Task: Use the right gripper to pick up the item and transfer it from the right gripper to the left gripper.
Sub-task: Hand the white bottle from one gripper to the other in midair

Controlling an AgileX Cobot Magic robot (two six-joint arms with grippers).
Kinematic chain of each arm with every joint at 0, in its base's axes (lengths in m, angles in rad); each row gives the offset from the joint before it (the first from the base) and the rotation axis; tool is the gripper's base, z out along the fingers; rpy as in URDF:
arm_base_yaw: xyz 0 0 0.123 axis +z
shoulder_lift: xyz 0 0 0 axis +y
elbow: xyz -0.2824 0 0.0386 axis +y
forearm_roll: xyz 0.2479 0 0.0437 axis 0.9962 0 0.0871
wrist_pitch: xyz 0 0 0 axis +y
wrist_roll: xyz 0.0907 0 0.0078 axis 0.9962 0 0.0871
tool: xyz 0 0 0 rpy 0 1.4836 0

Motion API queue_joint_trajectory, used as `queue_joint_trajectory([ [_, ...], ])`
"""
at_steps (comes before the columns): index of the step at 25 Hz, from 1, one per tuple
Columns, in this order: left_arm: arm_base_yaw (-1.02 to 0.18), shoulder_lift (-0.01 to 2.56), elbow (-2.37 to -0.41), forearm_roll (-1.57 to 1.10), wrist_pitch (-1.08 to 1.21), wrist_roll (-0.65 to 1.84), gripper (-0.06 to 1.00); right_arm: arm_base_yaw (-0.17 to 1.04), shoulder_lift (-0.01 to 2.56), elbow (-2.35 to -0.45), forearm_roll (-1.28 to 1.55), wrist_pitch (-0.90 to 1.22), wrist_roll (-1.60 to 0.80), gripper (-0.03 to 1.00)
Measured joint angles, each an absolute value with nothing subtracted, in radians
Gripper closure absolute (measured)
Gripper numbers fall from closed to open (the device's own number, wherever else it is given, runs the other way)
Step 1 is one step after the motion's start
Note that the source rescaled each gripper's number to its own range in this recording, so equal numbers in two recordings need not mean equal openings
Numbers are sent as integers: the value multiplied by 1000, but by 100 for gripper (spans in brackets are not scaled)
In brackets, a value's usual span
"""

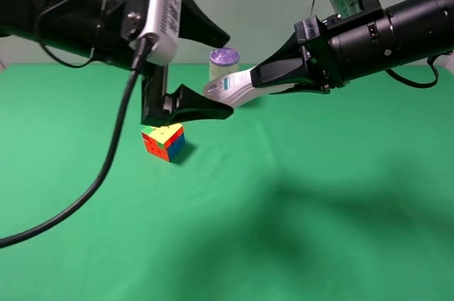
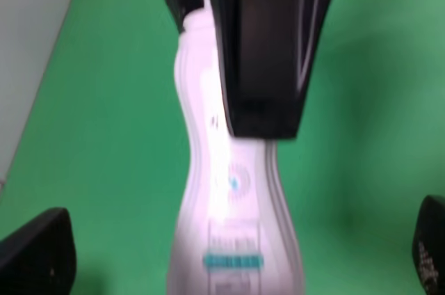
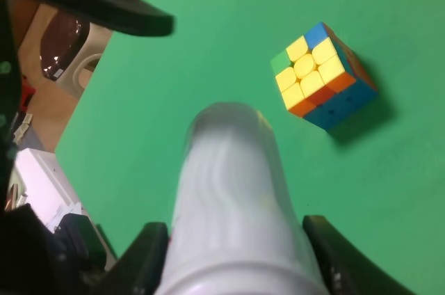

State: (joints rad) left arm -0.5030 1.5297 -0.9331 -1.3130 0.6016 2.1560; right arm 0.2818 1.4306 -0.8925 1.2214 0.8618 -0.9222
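Note:
The item is a white tube (image 1: 230,88) with teal print. My right gripper (image 1: 261,78) is shut on its rear part and holds it in the air above the green cloth, pointing left. My left gripper (image 1: 221,74) is open, one finger above and one below the tube's free end, not touching it. In the left wrist view the tube (image 2: 229,190) runs between my left fingertips (image 2: 38,250), with a right finger (image 2: 268,44) laid over it. In the right wrist view the tube (image 3: 233,197) fills the middle between the right fingers (image 3: 142,260).
A scrambled puzzle cube (image 1: 164,140) lies on the green cloth (image 1: 298,230) just below the left gripper; it also shows in the right wrist view (image 3: 323,76). A white jar with a purple lid (image 1: 224,62) stands behind the tube. A black cable (image 1: 106,166) hangs from the left arm.

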Motion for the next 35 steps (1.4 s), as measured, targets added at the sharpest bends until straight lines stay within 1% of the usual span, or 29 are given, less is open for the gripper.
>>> queue_joint_trajectory([
  [5, -525, 1598, -980, -1314, 592, 2164, -6, 282, 1431, -892, 1221, 862, -922, 96],
  [15, -525, 1670, -993, -1317, 583, 2190, -6, 282, 1431, -892, 1221, 862, -922, 96],
  [23, -543, 1686, -1021, -1320, 556, 2197, -6, 282, 1431, -892, 1221, 862, -922, 96],
  [28, -566, 1725, -1024, -1321, 537, 2197, -6, 282, 1431, -892, 1221, 862, -922, 96],
  [35, -600, 1771, -1078, -1341, 521, 2198, -6, 282, 1431, -892, 1221, 862, -922, 96],
])
